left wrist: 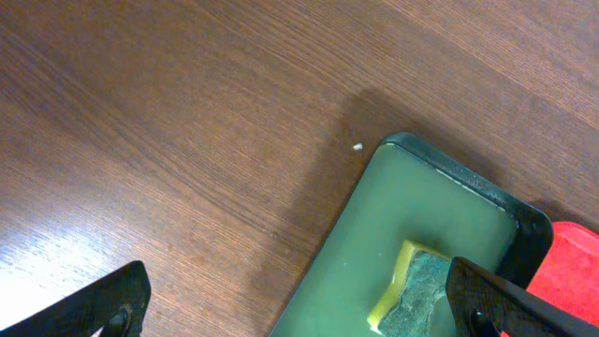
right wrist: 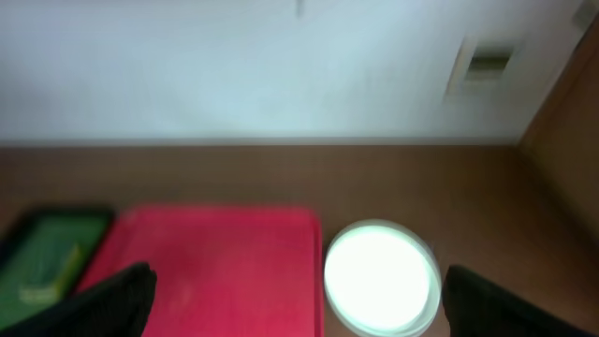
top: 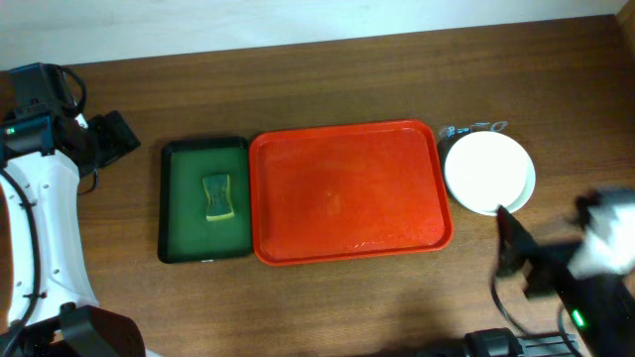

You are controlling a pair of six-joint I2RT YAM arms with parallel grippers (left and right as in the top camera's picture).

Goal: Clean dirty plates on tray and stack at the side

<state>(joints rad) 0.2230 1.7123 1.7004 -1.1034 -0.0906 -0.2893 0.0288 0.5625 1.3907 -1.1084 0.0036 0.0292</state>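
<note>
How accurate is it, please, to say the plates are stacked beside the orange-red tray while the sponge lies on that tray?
One slip: the sponge lies in the dark green tray, not on the orange-red tray, as the overhead view shows. The plates are indeed stacked beside the orange-red tray.

I'm looking at a dark brown wood-grain table (top: 327,297) with three things on it in a row. At the left sits a dark green tray (top: 189,164), its long side running near to far. Just beside it on the right, edges almost touching, lies the larger orange-red tray (top: 347,188). Right of that, by its far right corner, the plates (top: 484,171) sit stacked on the wood, a white one on top. I can't make out how many are in the pile. A tiny pale crumb (left wrist: 357,146) lies on the wood near the green tray's corner.
</note>
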